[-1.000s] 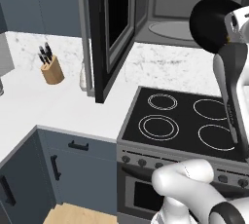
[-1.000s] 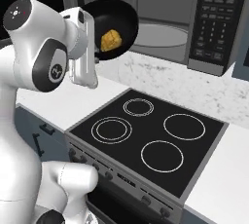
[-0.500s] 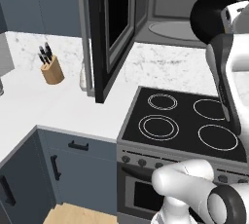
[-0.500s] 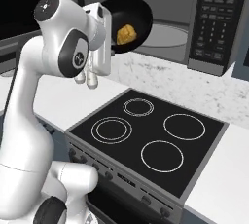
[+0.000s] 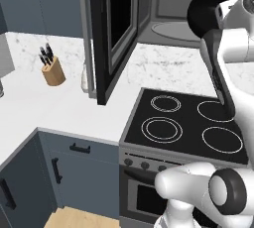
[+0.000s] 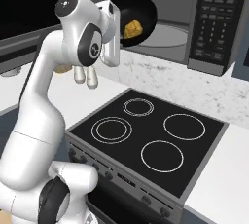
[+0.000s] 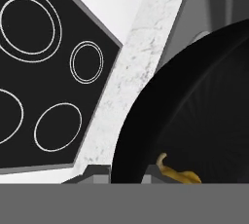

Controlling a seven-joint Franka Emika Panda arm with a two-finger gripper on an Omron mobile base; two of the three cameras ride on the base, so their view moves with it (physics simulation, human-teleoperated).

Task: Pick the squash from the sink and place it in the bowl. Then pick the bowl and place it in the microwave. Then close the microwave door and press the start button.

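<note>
— Black bowl (image 6: pixel 137 18) with the yellow squash (image 6: pixel 132 28) inside: is it rising?

— Yes, it is sitting higher and closer to the microwave (image 6: pixel 165 33) mouth than a second ago, over the stove (image 6: pixel 146 135).

— Gripper (image 6: pixel 118 21)?

— Pinched nearly closed on the bowl's rim, tilting it.

— Meaning?

— Squash step looks finished; the bowl is heading for the turntable (image 5: pixel 176 29), door (image 5: pixel 116 28) standing open.

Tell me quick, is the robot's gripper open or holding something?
Gripper: shut on the rim of the black bowl, with the squash inside it, lifted in front of the microwave.
</note>
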